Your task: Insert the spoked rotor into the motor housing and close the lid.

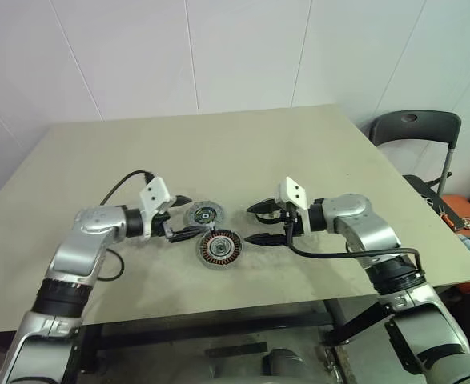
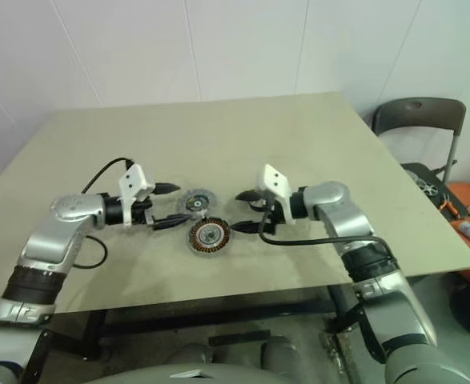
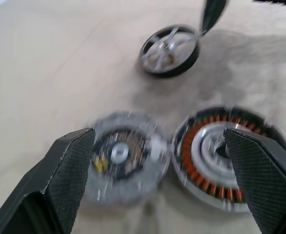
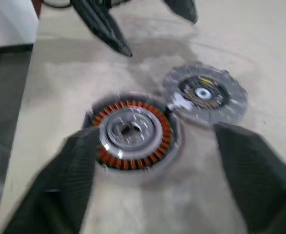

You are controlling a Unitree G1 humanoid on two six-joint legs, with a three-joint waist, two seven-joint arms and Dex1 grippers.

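Note:
The motor housing [image 1: 218, 248], a silver ring of copper windings, lies flat on the beige table. The grey lid [image 1: 203, 214] rests just behind it, the two rims nearly touching. My left gripper [image 1: 191, 214] is open wide, hovering at the lid's left edge; in its wrist view the lid [image 3: 123, 156] and housing [image 3: 220, 156] sit between its fingers. My right gripper [image 1: 248, 224] is open to the right of both parts, with both between its fingers in its wrist view, pointing at the housing [image 4: 130, 131]. The spoked rotor [image 3: 169, 48] lies on the table beside one right fingertip.
A dark folding chair [image 1: 415, 128] stands past the table's right edge, with an orange box of tools [image 1: 463, 212] on the floor near it. The table [image 1: 218, 152] stretches bare toward the white wall. Cables trail from both wrists.

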